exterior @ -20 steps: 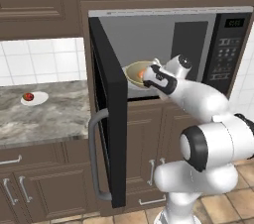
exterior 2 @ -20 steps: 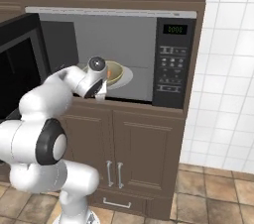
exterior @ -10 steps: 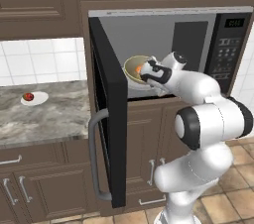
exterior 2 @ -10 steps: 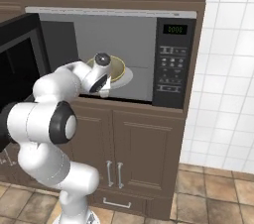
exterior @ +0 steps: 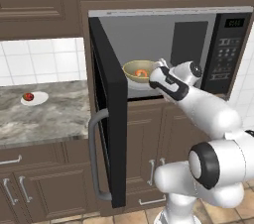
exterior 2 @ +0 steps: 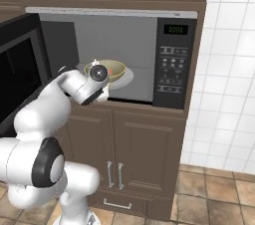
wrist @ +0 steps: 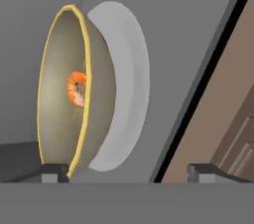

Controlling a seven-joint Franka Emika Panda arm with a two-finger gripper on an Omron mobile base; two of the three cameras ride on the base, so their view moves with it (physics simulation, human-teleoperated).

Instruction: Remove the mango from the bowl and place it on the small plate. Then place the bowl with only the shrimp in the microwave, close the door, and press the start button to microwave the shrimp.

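The olive-yellow bowl (exterior: 133,69) (exterior 2: 117,69) (wrist: 59,94) sits on the pale turntable inside the open microwave (exterior: 229,52) (exterior 2: 174,62). The curled orange shrimp (exterior: 141,73) (wrist: 76,89) lies in it. My gripper (exterior: 158,67) (wrist: 129,170) reaches into the cavity at the bowl's near rim and is open, with its fingertips (wrist: 53,170) wide apart and one tip right by the rim. The black door (exterior: 111,119) stands swung out to the left. On the counter, the red mango (exterior: 29,97) rests on the small plate (exterior: 38,100).
The door's long grey bar handle (exterior: 94,161) juts toward me at the left. A marble counter (exterior: 54,119) runs left of the microwave. Brown cabinets (exterior 2: 139,149) sit below and above. The button panel (exterior 2: 172,69) is on the microwave's right side.
The jaws have gone from shut on the bowl's rim to wide open, letting the bowl go. The bowl now rests on the turntable.
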